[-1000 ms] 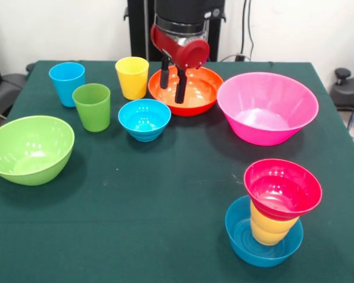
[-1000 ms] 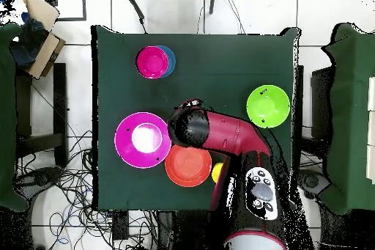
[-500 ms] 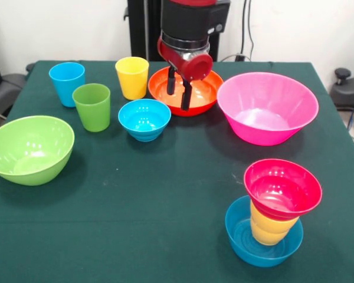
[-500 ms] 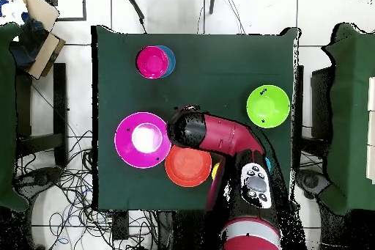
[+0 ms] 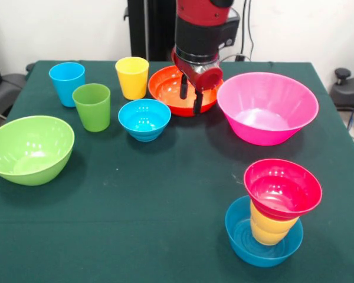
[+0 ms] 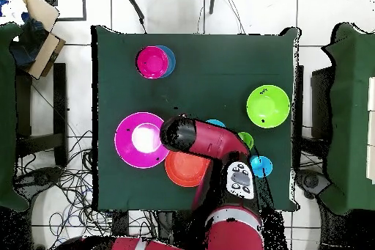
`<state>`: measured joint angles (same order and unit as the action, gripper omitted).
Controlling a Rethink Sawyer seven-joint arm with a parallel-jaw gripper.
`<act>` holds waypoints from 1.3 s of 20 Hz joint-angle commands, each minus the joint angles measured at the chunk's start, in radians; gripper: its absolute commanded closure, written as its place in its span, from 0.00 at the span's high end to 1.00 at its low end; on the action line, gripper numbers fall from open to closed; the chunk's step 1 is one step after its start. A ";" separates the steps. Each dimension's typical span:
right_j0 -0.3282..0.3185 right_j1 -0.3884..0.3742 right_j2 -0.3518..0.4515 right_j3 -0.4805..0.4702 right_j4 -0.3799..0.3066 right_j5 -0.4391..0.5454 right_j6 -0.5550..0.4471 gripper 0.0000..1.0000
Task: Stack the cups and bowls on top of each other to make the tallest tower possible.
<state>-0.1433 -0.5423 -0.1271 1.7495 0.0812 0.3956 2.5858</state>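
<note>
Front view: your gripper (image 5: 190,98) hangs with its jaws apart and empty over the orange bowl's (image 5: 171,87) 5 o'clock rim. Contact between the fingers and the wall is not discernible, and the pink bowl (image 5: 267,107) lies just beyond, at 3 o'clock.

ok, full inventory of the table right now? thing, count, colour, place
Cups standing alone: 3, light blue, green, yellow, far left area in the front view.
Loose bowls: 4, lime green at left edge, small blue centre, orange far centre, pink right.
Stack: 1, blue bowl holding a yellow-orange cup, red bowl on top, near right.
Table: 1, dark green cloth.
Tool: 1, black fingers open, over the orange bowl's near rim.
</note>
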 commanded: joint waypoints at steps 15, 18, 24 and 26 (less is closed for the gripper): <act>0.063 0.157 0.016 0.071 0.155 -0.200 0.169 1.00; 0.068 0.127 0.011 0.089 0.162 -0.170 0.164 1.00; 0.095 0.048 -0.028 0.118 0.168 -0.079 0.154 1.00; 0.107 0.027 -0.039 0.124 0.169 -0.060 0.154 1.00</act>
<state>-0.0779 -0.4570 -0.1940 1.8157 0.2056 0.2276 2.5858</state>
